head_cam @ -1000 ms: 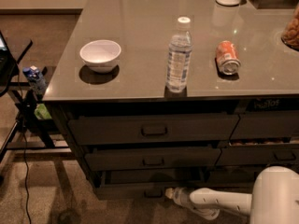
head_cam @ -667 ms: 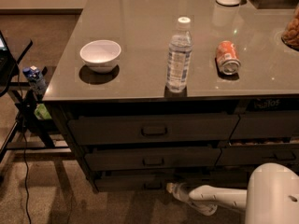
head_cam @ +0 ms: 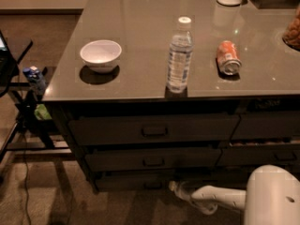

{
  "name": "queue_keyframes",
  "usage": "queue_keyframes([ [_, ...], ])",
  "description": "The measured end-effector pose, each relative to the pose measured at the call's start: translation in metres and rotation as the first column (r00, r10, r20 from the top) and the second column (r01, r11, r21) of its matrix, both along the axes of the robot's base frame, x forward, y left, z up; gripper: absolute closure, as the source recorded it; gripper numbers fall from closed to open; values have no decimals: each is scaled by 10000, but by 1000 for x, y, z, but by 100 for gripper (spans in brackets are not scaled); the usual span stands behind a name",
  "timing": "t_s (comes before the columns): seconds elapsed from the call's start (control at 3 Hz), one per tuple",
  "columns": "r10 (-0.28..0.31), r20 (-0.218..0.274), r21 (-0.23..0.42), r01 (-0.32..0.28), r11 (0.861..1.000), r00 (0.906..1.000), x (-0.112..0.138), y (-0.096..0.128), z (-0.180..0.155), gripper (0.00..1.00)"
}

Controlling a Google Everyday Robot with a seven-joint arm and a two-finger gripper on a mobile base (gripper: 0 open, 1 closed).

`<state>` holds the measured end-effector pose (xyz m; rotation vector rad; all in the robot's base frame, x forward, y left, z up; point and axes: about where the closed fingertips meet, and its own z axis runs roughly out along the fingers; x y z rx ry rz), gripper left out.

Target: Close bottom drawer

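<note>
The bottom drawer (head_cam: 133, 181) is the lowest of three wide dark drawers under the counter, with a low front panel and a small handle (head_cam: 153, 185). Its front sits nearly in line with the two drawers above; no inside shows. My gripper (head_cam: 174, 187) is at floor level, right at the drawer front, a little right of its handle, on the white arm (head_cam: 220, 198) that reaches in from the lower right. Whether it touches the panel is unclear.
On the grey countertop (head_cam: 140, 22) stand a white bowl (head_cam: 100, 55), a water bottle (head_cam: 179, 55) and a lying orange can (head_cam: 228, 57). A narrower drawer column (head_cam: 265, 135) is to the right. A black stand with cables (head_cam: 23, 121) is left of the cabinet.
The arm and gripper have shifted slightly forward along the floor toward the bottom drawer front. The drawer front has been pushed in, nearly shut.
</note>
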<state>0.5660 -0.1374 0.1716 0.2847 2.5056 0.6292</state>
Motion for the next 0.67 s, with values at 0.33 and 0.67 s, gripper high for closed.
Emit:
queue_keyframes([
  [0.33, -1, 1, 0, 1, 10000, 10000, -1, 0, 1, 100],
  [0.67, -374, 341, -147, 379, 9992, 9987, 13, -4, 7, 100],
])
